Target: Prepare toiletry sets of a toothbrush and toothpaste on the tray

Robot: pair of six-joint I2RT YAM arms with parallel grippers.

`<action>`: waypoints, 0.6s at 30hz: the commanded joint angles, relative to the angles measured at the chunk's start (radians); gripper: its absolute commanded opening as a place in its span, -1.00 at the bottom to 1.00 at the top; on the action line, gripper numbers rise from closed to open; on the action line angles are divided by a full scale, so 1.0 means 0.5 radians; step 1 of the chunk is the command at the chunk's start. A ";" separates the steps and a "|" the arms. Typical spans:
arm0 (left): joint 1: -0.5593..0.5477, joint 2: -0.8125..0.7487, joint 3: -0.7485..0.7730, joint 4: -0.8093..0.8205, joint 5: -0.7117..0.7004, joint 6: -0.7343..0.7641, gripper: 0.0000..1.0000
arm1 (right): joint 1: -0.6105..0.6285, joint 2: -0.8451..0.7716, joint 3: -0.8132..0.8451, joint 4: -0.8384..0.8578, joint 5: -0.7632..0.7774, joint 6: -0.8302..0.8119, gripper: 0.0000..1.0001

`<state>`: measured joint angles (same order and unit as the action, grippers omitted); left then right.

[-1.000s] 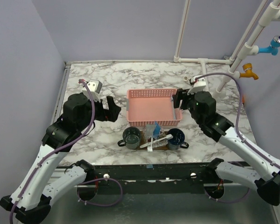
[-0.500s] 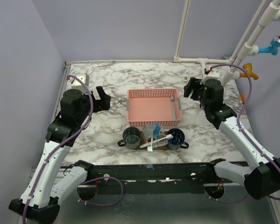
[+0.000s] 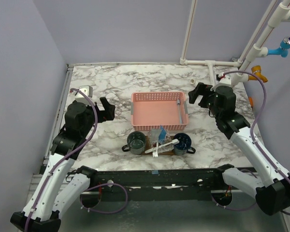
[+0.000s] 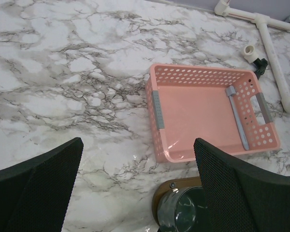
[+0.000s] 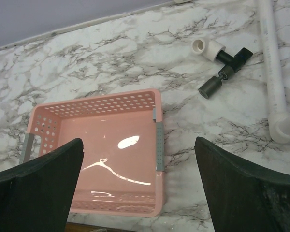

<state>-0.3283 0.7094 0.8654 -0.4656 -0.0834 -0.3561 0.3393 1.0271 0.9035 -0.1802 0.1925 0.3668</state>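
The dark brown tray [image 3: 167, 152] lies at the table's near edge with a dark cup at each end, left [image 3: 136, 141] and right [image 3: 182, 142]. A white toothbrush [image 3: 156, 150] and a whitish tube, seemingly the toothpaste [image 3: 168, 143], lie across it beside a blue item [image 3: 162, 132]. My left gripper [image 3: 107, 108] is open and empty, left of the pink basket [image 3: 154, 98]. My right gripper [image 3: 197, 94] is open and empty, right of the basket. The left wrist view shows the tray's end [image 4: 165, 189] and the left cup [image 4: 182, 212] between my fingers [image 4: 241, 188].
A long grey stick [image 3: 180, 110] lies inside the basket along its right wall, and it also shows in the left wrist view [image 4: 237, 117]. White pipes [image 3: 210, 63] and small fittings [image 5: 222, 65] sit at the back right. Coloured taps [image 3: 282, 47] hang at the right.
My right gripper has drawn back from the basket's right corner to the right and rear, uncovering the grey stick in the basket. My left gripper has drawn back to the left.
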 commanded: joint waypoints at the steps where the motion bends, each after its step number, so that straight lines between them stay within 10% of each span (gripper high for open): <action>1: 0.010 -0.052 -0.006 0.054 -0.030 -0.017 0.92 | 0.003 -0.064 -0.053 -0.122 -0.008 0.067 1.00; 18: 0.008 -0.382 -0.302 0.164 0.005 0.043 0.92 | 0.003 -0.261 -0.068 -0.209 -0.089 0.024 0.99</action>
<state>-0.3283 0.5591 0.7506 -0.4313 -0.0814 -0.3542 0.3393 0.9089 0.8646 -0.2359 0.1753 0.3847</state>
